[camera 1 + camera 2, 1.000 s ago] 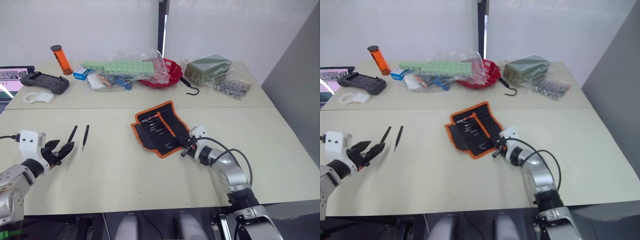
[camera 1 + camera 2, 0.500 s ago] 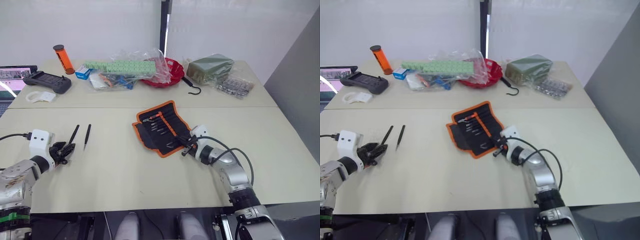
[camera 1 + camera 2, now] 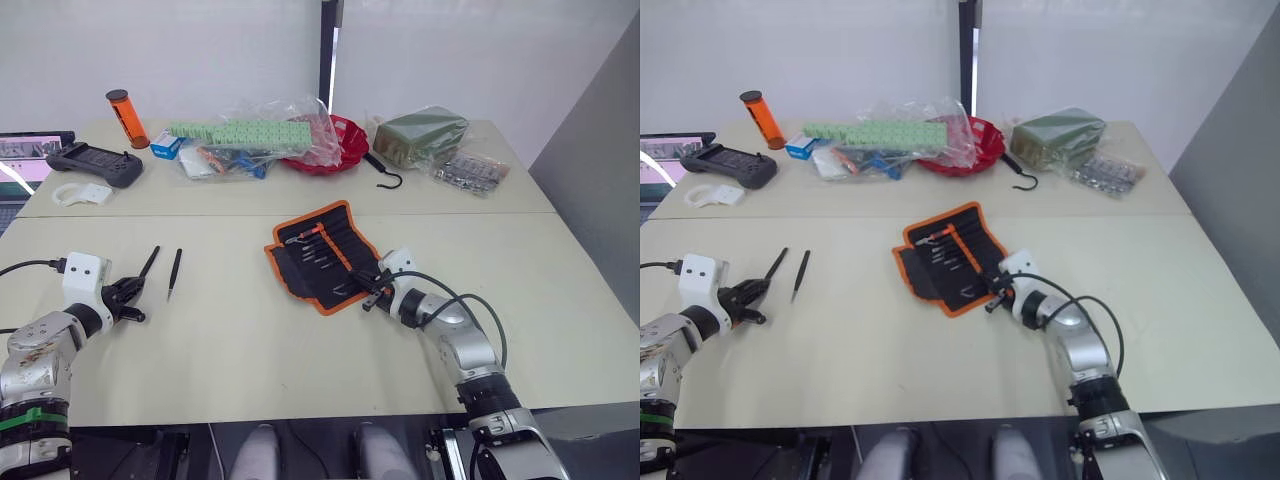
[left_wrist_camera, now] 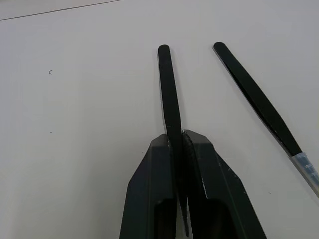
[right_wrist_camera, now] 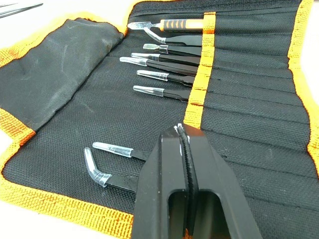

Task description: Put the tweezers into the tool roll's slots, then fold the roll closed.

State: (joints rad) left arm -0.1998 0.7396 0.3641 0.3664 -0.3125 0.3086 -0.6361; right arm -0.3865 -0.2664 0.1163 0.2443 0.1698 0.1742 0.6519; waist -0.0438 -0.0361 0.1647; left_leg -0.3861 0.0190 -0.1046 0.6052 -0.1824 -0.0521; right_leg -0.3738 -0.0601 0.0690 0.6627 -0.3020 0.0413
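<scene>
Table: a wide pale matte table (image 3: 250, 330); its bare front leaves both arms room to work, and the clutter stands at the far edge

Tool roll: a flat rectangular black fabric tool roll with orange trim (image 3: 322, 255) lies open near the middle of the table, turned at an angle, inner side up so that the pockets can be reached; one soft flap is spread to the side

Slots: a row of narrow black fabric slots with an orange band across them (image 5: 209, 84); several already hold slim tools with clear tip caps, and some pockets look free

Right gripper: the right gripper (image 5: 183, 133) has its two black fingers pressed together with nothing visible between them; it sits at the near edge of the roll, I judge to pin the cloth flat

Left gripper: the left gripper (image 4: 177, 142) is clamped on one slim black pointed metal tweezers (image 4: 169, 99), which lies flat on the table and points away from the fingers; the grip is near its pointed end, so the lift may tilt

Second tweezers: another slim black tweezers with a clear tip cap (image 4: 256, 102) lies just beside the held one, apart from it, on the table to the left of the roll

Progress: two tweezers are not yet in the roll, and the roll is not folded

Risk: the thin smooth metal may slip or turn in the flat fingers
</scene>
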